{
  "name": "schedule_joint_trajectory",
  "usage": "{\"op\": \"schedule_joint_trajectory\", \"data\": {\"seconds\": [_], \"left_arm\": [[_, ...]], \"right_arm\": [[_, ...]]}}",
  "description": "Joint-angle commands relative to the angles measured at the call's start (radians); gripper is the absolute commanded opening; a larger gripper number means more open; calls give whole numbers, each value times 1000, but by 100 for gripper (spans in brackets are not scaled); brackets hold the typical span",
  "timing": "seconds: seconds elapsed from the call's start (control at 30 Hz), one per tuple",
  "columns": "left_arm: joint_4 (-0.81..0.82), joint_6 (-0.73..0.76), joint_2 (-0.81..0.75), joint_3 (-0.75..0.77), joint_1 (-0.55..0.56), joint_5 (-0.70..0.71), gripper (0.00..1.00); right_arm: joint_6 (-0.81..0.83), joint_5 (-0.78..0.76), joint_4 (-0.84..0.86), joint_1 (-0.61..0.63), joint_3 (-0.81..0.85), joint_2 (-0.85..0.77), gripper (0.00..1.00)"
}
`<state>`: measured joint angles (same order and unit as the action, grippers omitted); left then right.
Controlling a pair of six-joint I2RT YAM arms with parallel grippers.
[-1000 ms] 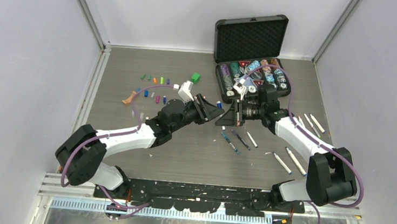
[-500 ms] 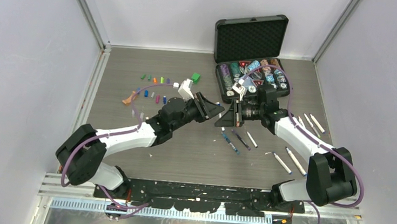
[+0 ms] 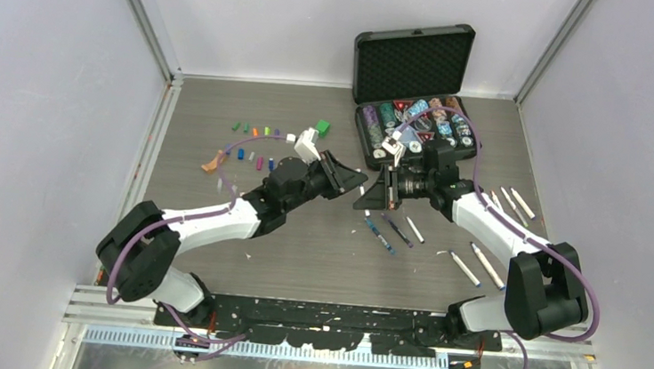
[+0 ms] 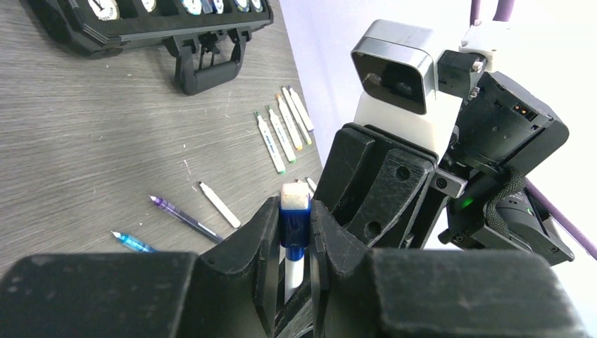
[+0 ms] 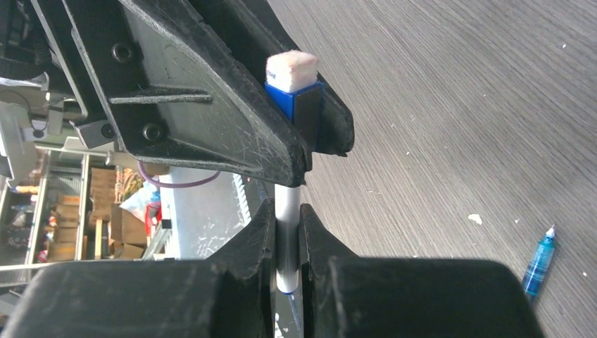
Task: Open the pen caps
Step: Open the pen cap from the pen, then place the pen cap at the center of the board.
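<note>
Black case [image 3: 411, 67] open, poker chips [image 3: 414, 121] inside, left jaws pinching blue cap [image 4: 293, 225], right jaws pinching pen [image 5: 287, 246]

The table [image 3: 318, 246] is viewed from high above and behind the arm bases, looking down and forward, from afar. The left wrist view is set just behind its own fingers [image 4: 260, 243], facing the right arm [image 4: 493, 141]; the right wrist view is faced back the opposite way. The pen [image 5: 287, 232] and cap [image 4: 293, 227] are shared by both, very near; the table by all three
</note>
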<state>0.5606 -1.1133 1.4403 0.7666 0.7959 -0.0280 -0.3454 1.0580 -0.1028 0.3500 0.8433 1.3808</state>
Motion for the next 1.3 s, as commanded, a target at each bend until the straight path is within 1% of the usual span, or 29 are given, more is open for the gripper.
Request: {"op": "schedule_joint_trajectory", "data": {"seconds": [0.0, 0.1, 0.2, 0.3, 0.4, 0.47, 0.5, 0.53, 0.57, 0.63, 0.7, 0.83, 0.9, 0.97, 1.07, 1.13, 1.27], "left_arm": [[54, -1, -23, 20, -41, 62, 0], [0, 6, -82, 23, -104, 167, 0], [-112, 78, -139, 104, -212, 237, 0], [-155, 93, -158, 170, -331, 236, 0], [-203, 101, -168, 225, -395, 197, 0], [-238, 112, -179, 238, -404, 166, 0], [-256, 122, -185, 236, -406, 135, 0], [-294, 131, -192, 235, -408, 99, 0], [-359, 143, -198, 235, -409, 63, 0], [-512, 190, -216, 227, -413, -34, 0], [-706, 281, -237, 226, -414, -105, 0], [-1073, 481, -231, 243, -415, -133, 0], [-1189, 556, -205, 241, -414, -106, 0], [-1255, 611, -173, 226, -414, -61, 1], [-1301, 670, -116, 221, -414, 34, 2], [-1306, 692, -71, 224, -414, 95, 3], [-1313, 727, 61, 254, -414, 128, 5]], "right_arm": [[76, 6, -53, 22, 23, -13, 0], [139, -20, -126, 49, 32, -6, 0], [202, -60, -202, 81, 49, 12, 0], [223, -70, -231, 99, 58, 36, 0], [234, -70, -245, 106, 65, 46, 0], [254, -79, -275, 107, 82, 45, 0], [292, -99, -320, 107, 102, 41, 0], [354, -137, -388, 106, 127, 34, 0], [485, -206, -473, 106, 157, 26, 0], [618, -363, -592, 96, 198, 7, 0], [695, -492, -663, 63, 219, -15, 0], [769, -584, -715, -84, 208, -75, 0], [798, -617, -717, -161, 197, -91, 0], [817, -636, -727, -239, 194, -86, 0], [828, -614, -745, -305, 196, -73, 0], [830, -614, -741, -323, 189, -67, 1], [832, -663, -709, -336, 181, -19, 1]]}}
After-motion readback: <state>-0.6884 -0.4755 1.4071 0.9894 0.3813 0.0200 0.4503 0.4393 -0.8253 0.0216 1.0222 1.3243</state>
